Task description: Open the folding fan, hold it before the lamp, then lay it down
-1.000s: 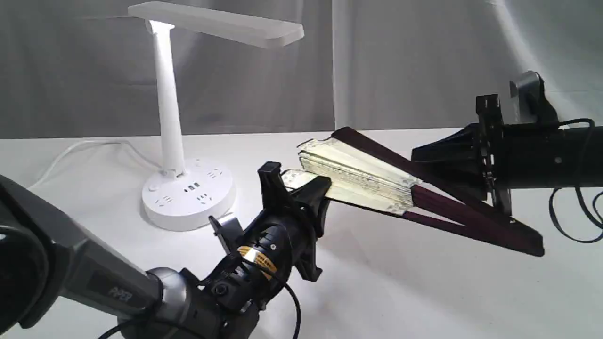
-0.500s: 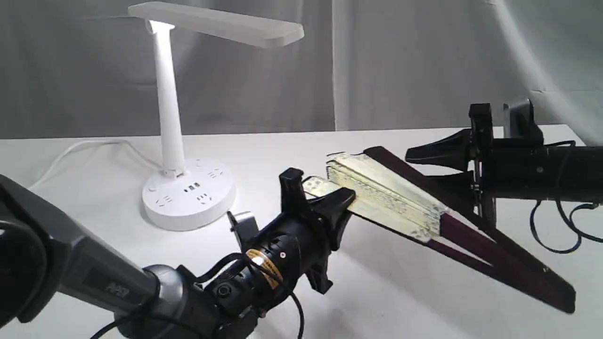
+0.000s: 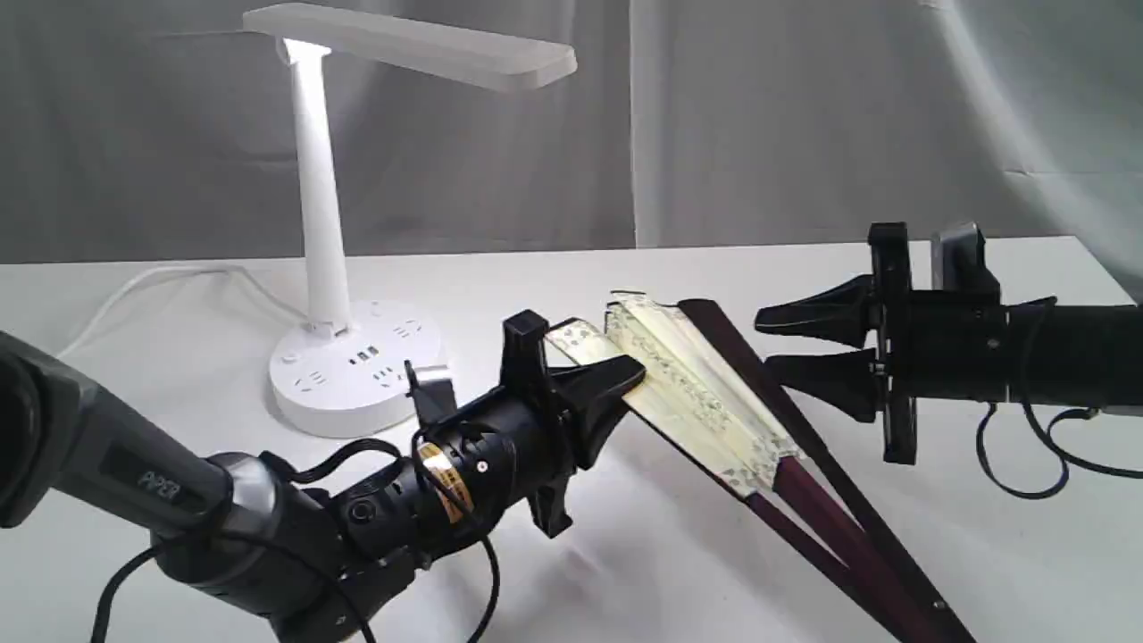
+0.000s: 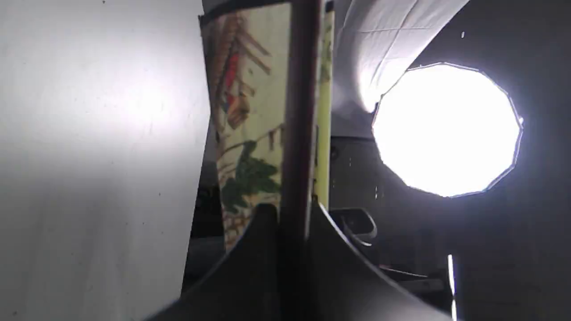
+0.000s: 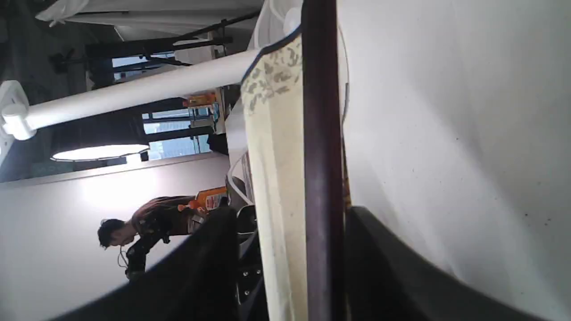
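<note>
Now that your right pincer [image 3: 762, 344] has let go, gaping around one rib [image 5: 321, 133], the cream pleated maroon-ribbed fan [image 3: 696, 393] droops barely spread near the white desk lamp [image 3: 317, 223]; left pincer [image 3: 621, 375] alone clamps it.

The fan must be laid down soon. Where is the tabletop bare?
Bare: the front strip of table between the left gripper and the ribs of the folding fan; the back strip behind the fan, from the lamp to the right gripper. Crowded: centre, around both grippers.
</note>
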Robot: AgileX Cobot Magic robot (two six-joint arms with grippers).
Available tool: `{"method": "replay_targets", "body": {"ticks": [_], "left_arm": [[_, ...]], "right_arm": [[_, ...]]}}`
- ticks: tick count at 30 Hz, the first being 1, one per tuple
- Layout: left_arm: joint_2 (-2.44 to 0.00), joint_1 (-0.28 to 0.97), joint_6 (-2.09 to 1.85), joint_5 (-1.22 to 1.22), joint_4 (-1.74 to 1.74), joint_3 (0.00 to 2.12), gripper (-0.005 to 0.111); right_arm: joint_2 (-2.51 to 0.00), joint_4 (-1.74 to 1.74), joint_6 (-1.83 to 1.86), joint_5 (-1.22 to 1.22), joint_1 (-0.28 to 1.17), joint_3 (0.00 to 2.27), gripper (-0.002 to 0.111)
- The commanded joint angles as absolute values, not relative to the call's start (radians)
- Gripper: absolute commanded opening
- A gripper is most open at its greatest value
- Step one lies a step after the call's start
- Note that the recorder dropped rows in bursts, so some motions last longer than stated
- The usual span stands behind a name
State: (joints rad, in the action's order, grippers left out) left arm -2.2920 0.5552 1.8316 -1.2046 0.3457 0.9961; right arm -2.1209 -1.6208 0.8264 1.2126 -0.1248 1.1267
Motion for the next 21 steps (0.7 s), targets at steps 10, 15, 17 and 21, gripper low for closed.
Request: {"method": "replay_targets", "body": {"ticks": [10,15,17,21], "left_arm": [[-2.289,0.557,1.824,-1.221,0.450,1.056,0.000],[-2.287,0.557,1.831,-1.221,0.454,1.056,0.000],[-2.282,0.557,1.831,-1.221,0.454,1.056,0.000],[-2.265,0.557,1.831,-1.221,0.452,1.056,0.000]], "right_arm": [[-2.121,-1.633,0.845,1.221,-0.108,1.131,0.048],[-2.121,-1.633,0.885,1.221,-0.108,1.131,0.034],[-2.121,-1.633,0.888,1.221,-0.108,1.131,0.024],[-2.121,-1.644,0.893,1.221,-0.108,1.131,0.010]]}}
